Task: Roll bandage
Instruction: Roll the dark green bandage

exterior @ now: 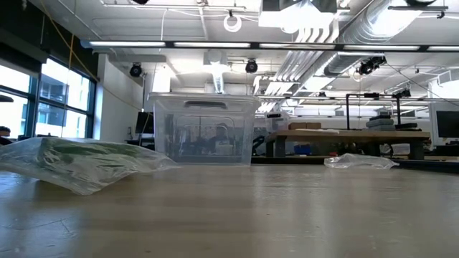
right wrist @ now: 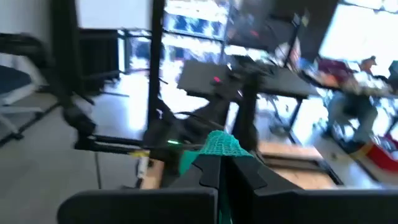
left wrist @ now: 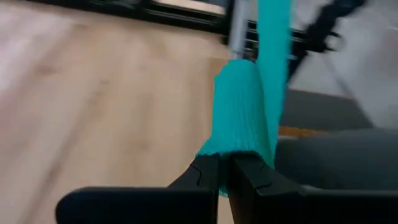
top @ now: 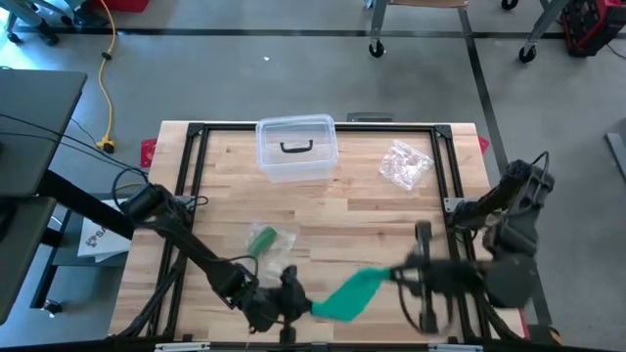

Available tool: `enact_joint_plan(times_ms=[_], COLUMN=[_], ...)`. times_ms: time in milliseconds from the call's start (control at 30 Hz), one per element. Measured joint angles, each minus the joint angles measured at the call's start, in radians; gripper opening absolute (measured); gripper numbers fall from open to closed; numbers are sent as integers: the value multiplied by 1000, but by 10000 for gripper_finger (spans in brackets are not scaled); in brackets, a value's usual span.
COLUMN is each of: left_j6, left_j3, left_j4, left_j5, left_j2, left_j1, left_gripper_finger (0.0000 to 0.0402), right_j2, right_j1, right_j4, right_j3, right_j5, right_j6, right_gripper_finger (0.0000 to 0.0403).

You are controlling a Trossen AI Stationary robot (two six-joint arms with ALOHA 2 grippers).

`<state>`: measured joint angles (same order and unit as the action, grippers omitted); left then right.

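Note:
A teal bandage [top: 352, 293] stretches between my two grippers near the table's near edge, widest in the middle and narrowing toward both ends. My left gripper [top: 301, 305] is shut on the left end, and my right gripper [top: 403, 274] is shut on the right end. In the left wrist view the bandage [left wrist: 242, 106] runs away from the shut fingers as a broad doubled part beside a narrower strip. In the right wrist view a bunched tuft of the bandage [right wrist: 221, 146] sticks out past the fingers. The low view shows neither the grippers nor the bandage. My left gripper pinches the bandage's narrow left end [left wrist: 231, 149] between its two fingers, coming from the table's left. More than one layer lies there, a broad folded part with a strip beside it. The bandage runs on toward my right gripper. My right gripper pinches the bandage's narrow right end [right wrist: 219, 152] between its two fingers, coming from the table's right. A small bunched tuft stands out beyond the fingertips [right wrist: 239, 171]. The rest runs off toward my left gripper.
A clear lidded plastic box [top: 296, 147] stands at the far middle of the table. A crumpled clear wrapper [top: 405, 164] lies to its right. A plastic bag with a green item [top: 266, 240] lies left of centre, just beyond my left arm. A black frame [top: 191, 176] edges the tabletop.

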<state>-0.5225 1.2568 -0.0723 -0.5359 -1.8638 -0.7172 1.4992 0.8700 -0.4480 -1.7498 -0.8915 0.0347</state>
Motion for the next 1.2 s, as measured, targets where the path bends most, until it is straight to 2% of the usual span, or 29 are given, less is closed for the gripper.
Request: enact_joint_plan(times_ms=[167,300,367,567,700,833,1033,1100,1200], left_j6=[32,81,102,254,462,676,942,1019,1097], left_j3=[0,17,45,150,217,273,304,304,305], left_j4=[-93,-174,-186,-188,-263,-329,-467,-527,-563], left_j5=[85,117,146,165,162,44,-341,-422,-486], left_j2=[-22,-22,-22,-22,-22,-22,-22,-22,-22], left_j1=[-33,-68,-75,-85,-103,-129,-146,-140,-121], left_gripper_finger=[5,5,5,3,3,2,2,1,1], right_j2=[-61,-109,-125,-140,-140,-139,-103,-63,18], right_j1=[-135,-235,-286,-394,-417,-398,-289,-247,-190], right_j4=[-267,-458,-495,-380,-144,188,621,679,700], right_j3=[-1,56,110,347,551,745,942,950,915], right_j5=[37,63,106,257,390,483,472,445,411], right_j6=[186,344,388,399,395,411,466,491,507], right_gripper_finger=[0,0,0,0,0,0,0,0,0])
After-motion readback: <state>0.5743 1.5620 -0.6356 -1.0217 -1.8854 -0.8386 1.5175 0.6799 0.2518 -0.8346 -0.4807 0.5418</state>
